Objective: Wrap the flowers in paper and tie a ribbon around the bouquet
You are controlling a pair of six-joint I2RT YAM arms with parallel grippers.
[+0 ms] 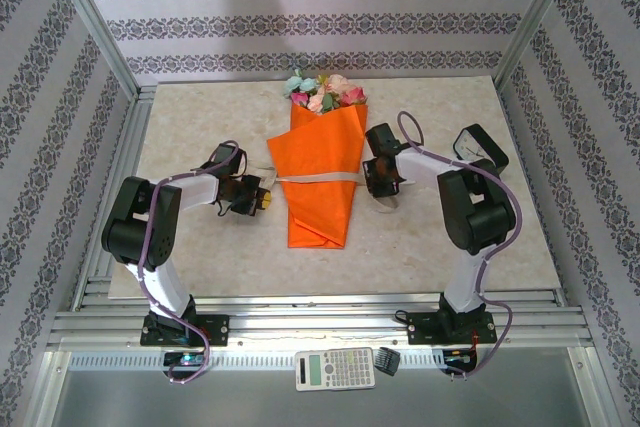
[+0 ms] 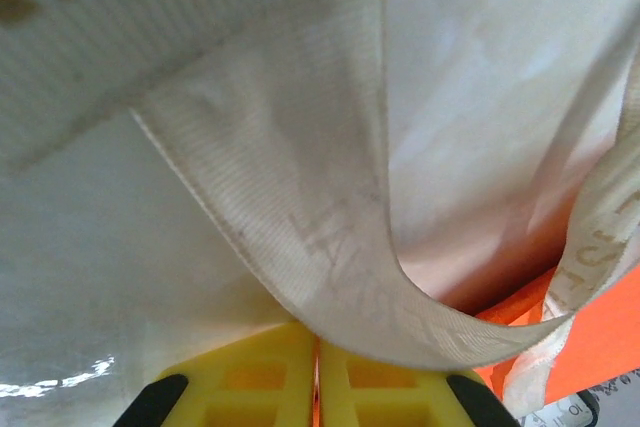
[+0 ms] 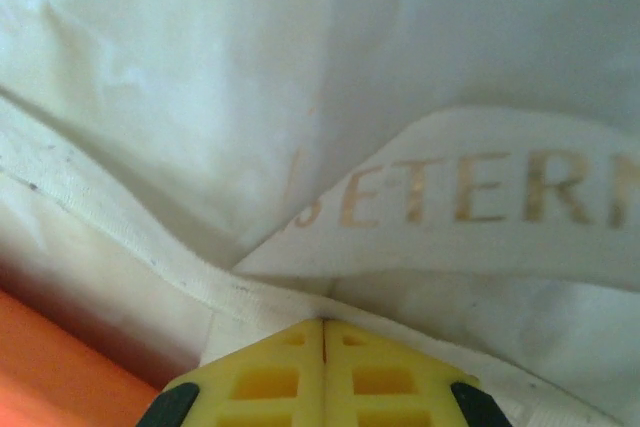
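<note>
The bouquet (image 1: 320,182) lies in the middle of the table, an orange paper (image 1: 322,152) cone with the flowers (image 1: 320,92) at its far, wide end. The beige ribbon (image 1: 318,179) runs across the cone's waist. My left gripper (image 1: 258,197) sits at the cone's left edge, and its yellow fingertips (image 2: 270,367) are shut on the ribbon (image 2: 330,247), which curls up out of them. My right gripper (image 1: 378,182) sits at the cone's right edge. Its fingertips (image 3: 370,367) are pressed together on the gold-lettered ribbon (image 3: 480,197). Orange paper shows at frame edges (image 2: 600,337) (image 3: 40,357).
A calculator (image 1: 335,368) and a small black block (image 1: 388,360) lie on the metal rail between the arm bases. Aluminium posts (image 1: 95,22) and patterned walls close in the table (image 1: 200,247) on three sides.
</note>
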